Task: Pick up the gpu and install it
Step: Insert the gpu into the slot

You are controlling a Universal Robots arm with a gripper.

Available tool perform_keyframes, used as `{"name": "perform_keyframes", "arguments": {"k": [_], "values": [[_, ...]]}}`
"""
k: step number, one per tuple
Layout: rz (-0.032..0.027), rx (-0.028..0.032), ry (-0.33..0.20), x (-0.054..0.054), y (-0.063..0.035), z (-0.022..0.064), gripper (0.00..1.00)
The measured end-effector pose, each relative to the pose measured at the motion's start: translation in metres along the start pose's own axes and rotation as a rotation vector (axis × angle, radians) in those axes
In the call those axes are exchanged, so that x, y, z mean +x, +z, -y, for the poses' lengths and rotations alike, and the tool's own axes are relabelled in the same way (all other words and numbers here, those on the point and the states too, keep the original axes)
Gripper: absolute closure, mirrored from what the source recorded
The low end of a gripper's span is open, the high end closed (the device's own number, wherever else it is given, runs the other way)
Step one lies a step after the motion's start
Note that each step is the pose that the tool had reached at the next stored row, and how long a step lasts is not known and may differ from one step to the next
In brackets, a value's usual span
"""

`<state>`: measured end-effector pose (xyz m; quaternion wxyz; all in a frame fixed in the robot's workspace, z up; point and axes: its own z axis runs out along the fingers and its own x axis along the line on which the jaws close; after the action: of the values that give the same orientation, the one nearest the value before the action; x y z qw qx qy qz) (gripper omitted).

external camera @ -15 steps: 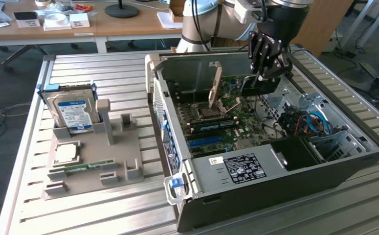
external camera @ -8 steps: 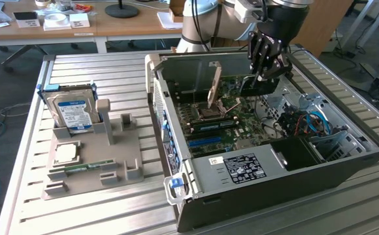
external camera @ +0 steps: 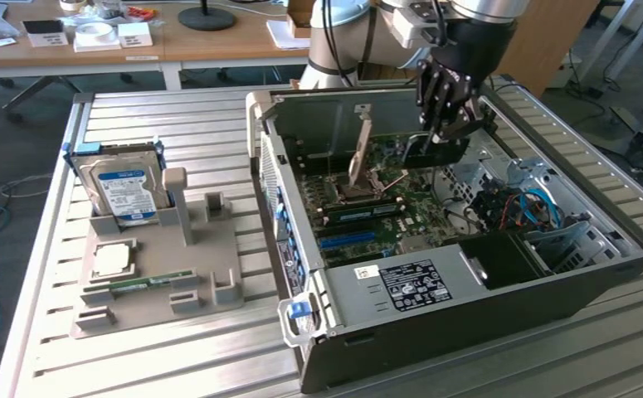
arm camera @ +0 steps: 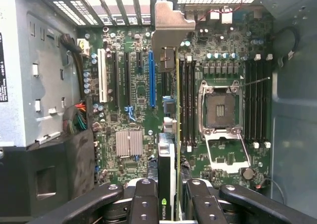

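gpu held end hidden between fingers

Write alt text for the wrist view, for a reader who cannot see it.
The black jaws grip the gpu edge-on above a green motherboard inside an open computer case, near an open processor socket.

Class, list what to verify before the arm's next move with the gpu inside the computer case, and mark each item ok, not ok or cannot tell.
1. Gripper shut on the gpu: ok.
2. Gpu inside the computer case, above the motherboard: ok.
3. Silvery bracket toward the rear slot covers: ok.
4. Card edge lined up with the blue slot: cannot tell.
5. Gpu seated in a slot: cannot tell.
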<state>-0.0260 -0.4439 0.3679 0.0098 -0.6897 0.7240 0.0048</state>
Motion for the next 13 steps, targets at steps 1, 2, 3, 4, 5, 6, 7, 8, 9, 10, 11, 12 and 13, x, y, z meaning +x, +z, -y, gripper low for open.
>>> {"name": "perform_keyframes", "arguments": {"k": [1,2,3,4,5,6,7,8,9,10,11,12,13], "values": [[-0.0001,0.0000,0.000,0.0000,0.0006,-0.0002,0.73],[-0.0003,-0.0001,0.000,0.0000,0.0006,-0.0002,0.73],[-0.0003,0.0000,0.000,0.0000,0.0006,-0.0002,0.73],[-0.0003,-0.0001,0.000,0.0000,0.0006,-0.0003,0.73],[-0.0001,0.0000,0.000,0.0000,0.0007,-0.0003,0.73],[0.0000,0.0000,0.000,0.0000,0.0007,-0.0003,0.73],[0.0000,0.0000,0.000,0.0000,0.0008,-0.0003,0.73],[0.0000,0.0000,0.000,0.0000,0.0009,-0.0006,0.73],[0.0003,0.0002,0.000,0.0000,0.0015,-0.0008,0.73],[0.0003,0.0002,0.000,0.0001,0.0021,-0.0009,0.73],[0.0000,0.0000,0.000,0.0001,0.0028,-0.0010,0.73],[0.0000,0.0000,0.000,0.0001,0.0038,-0.0012,0.73],[0.0000,0.0000,0.000,0.0001,0.0049,-0.0014,0.73]]}}
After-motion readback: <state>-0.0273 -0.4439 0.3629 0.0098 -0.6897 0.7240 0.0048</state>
